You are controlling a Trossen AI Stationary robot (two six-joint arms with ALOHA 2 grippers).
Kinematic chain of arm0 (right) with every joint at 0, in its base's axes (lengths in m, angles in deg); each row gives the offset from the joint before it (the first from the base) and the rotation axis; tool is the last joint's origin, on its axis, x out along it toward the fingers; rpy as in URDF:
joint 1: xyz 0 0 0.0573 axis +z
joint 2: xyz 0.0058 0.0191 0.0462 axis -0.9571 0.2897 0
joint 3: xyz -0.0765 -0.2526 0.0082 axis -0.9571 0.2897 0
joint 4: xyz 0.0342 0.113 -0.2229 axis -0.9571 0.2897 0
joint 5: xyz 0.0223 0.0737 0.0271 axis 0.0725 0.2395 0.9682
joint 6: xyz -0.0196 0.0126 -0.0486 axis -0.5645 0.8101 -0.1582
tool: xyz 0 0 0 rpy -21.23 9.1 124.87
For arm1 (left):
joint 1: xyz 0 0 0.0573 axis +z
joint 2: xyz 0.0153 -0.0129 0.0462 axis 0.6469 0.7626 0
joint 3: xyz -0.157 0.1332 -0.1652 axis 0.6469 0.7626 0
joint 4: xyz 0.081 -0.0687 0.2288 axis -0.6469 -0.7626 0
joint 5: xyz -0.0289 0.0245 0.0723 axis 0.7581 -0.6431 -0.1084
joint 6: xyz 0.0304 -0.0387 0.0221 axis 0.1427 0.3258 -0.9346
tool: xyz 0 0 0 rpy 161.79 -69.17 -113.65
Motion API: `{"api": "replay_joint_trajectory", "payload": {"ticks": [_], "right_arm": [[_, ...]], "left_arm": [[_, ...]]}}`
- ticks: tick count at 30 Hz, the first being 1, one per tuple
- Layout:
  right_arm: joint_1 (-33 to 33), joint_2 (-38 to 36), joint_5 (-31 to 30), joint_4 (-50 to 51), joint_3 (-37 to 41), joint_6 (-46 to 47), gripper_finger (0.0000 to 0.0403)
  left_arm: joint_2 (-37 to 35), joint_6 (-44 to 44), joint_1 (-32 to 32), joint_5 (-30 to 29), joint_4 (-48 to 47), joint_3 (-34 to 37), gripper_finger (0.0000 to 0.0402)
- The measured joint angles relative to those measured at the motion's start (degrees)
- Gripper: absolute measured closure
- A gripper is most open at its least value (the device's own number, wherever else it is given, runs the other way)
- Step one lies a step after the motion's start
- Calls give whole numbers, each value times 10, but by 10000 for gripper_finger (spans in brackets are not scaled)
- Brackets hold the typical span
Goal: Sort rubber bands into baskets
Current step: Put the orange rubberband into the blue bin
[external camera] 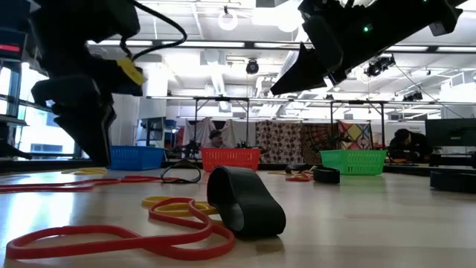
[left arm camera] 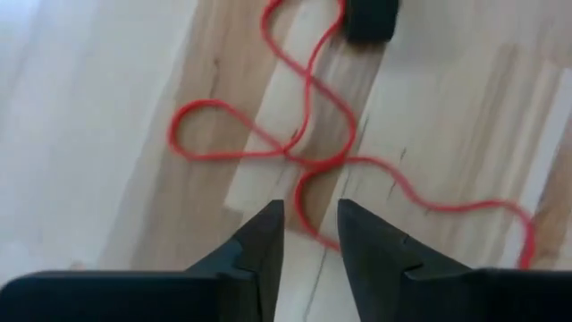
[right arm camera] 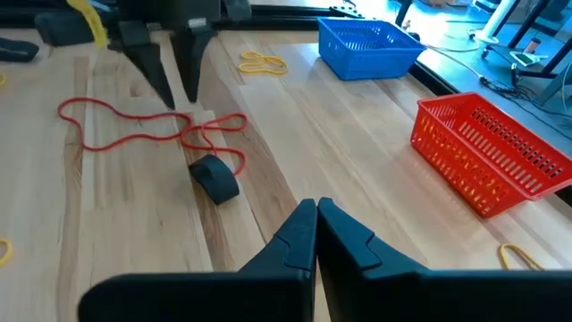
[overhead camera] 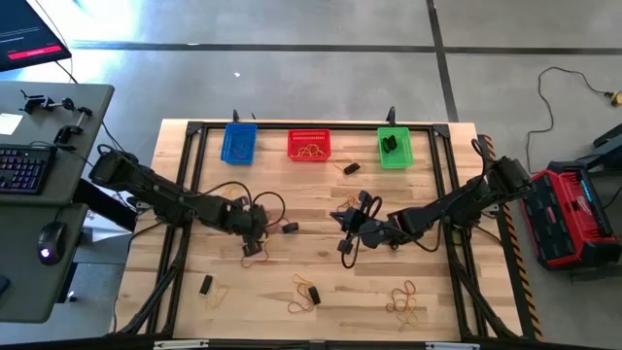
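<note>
Reaching over a wooden table [overhead camera: 321,214], two dark robot arms worked near its middle. The left gripper [left arm camera: 310,234] pointed down at a long red rubber band [left arm camera: 308,148], its two fingers slightly parted and just above the band's tangled middle, holding nothing. That band lay flat in loose, twisted loops, its long axis running roughly across the table's wood grain. A short thick black band [right arm camera: 214,177] stood on its edge at one end of the red one, just beside or touching it. The right gripper [right arm camera: 315,224] hovered near the table's centre with its fingers pressed together and empty.

Three small mesh baskets sat in a row along the far edge, long sides running front to back on all but the middle one: a blue basket [overhead camera: 238,144] on the left, a red basket [overhead camera: 309,146] in the middle with thin tan bands inside, and a green basket [overhead camera: 395,147] on the right holding dark bands. More yellow and orange bands [overhead camera: 405,301] lay scattered along the near edge.
</note>
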Motion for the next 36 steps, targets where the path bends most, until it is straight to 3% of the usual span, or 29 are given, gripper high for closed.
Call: {"api": "replay_joint_trajectory", "payload": {"ticks": [17, 29, 33, 36], "right_arm": [[0, 15, 0, -1, 0, 8, 403], [0, 15, 0, -1, 0, 14, 403], [0, 15, 0, -1, 0, 14, 403], [0, 15, 0, -1, 0, 14, 403]], "left_arm": [[0, -54, 51, 68, 18, 21, 305], [49, -109, 49, 51, 39, 19, 307], [41, -128, 42, 46, 44, 20, 330], [29, -140, 36, 44, 48, 21, 371]]}}
